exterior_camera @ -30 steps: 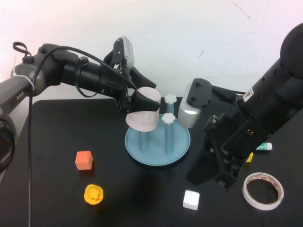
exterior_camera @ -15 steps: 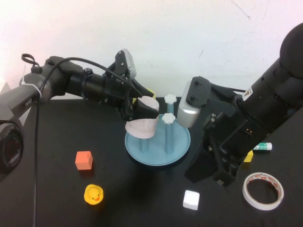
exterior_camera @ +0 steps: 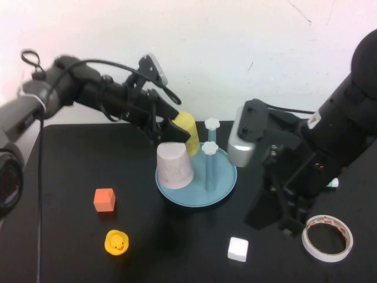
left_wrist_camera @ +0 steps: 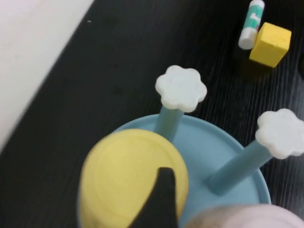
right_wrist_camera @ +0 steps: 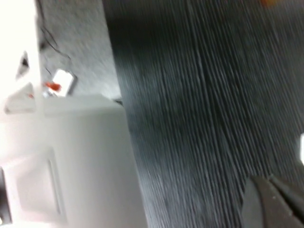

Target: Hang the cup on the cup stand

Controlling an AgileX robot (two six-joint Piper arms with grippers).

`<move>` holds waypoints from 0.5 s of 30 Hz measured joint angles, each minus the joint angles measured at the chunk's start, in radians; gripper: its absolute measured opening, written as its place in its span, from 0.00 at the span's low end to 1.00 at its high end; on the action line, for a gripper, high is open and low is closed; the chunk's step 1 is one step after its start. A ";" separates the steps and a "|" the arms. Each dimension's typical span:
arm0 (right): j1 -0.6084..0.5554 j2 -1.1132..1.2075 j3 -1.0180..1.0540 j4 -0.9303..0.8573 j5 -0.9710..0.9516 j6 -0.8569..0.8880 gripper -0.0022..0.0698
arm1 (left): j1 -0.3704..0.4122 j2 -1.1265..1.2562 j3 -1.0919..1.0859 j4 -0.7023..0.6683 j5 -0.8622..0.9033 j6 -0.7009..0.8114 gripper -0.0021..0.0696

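The pale pink cup (exterior_camera: 174, 165) sits upside down over a peg on the left side of the teal cup stand (exterior_camera: 221, 183). It also shows as a pale rim (left_wrist_camera: 242, 217) in the left wrist view. My left gripper (exterior_camera: 169, 130) is open just above and behind the cup, clear of it; one black finger (left_wrist_camera: 163, 199) shows in front of the yellow cup (left_wrist_camera: 123, 180). Two bare pegs with white flower knobs (exterior_camera: 210, 147) stand to the right of the pink cup. My right gripper (right_wrist_camera: 264, 180) is shut and empty, high over the table to the right of the stand.
A yellow cup (exterior_camera: 187, 126) sits upside down at the back left of the stand. An orange cube (exterior_camera: 104, 199) and a yellow duck (exterior_camera: 116, 242) lie front left. A white cube (exterior_camera: 238, 249) and a tape roll (exterior_camera: 327, 237) lie front right. A yellow block (left_wrist_camera: 270, 43) and glue stick (left_wrist_camera: 250, 23) lie to the right of the stand.
My left gripper lowered the pink cup onto the peg, let go of it and drew back to the left. The right arm shifted slightly to the right.
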 joint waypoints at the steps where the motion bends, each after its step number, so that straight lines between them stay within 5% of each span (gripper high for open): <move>1: 0.000 -0.010 0.000 -0.028 0.008 0.016 0.03 | 0.000 -0.022 0.000 0.026 -0.002 -0.020 0.95; 4: 0.000 -0.053 0.000 -0.144 0.025 0.080 0.03 | 0.002 -0.101 0.000 0.100 -0.012 -0.092 0.77; 10: 0.000 -0.184 0.000 -0.405 0.025 0.225 0.03 | 0.039 -0.326 -0.003 0.304 -0.007 -0.280 0.15; 15: 0.000 -0.310 0.016 -0.469 -0.024 0.266 0.03 | 0.094 -0.540 -0.003 0.458 -0.022 -0.425 0.05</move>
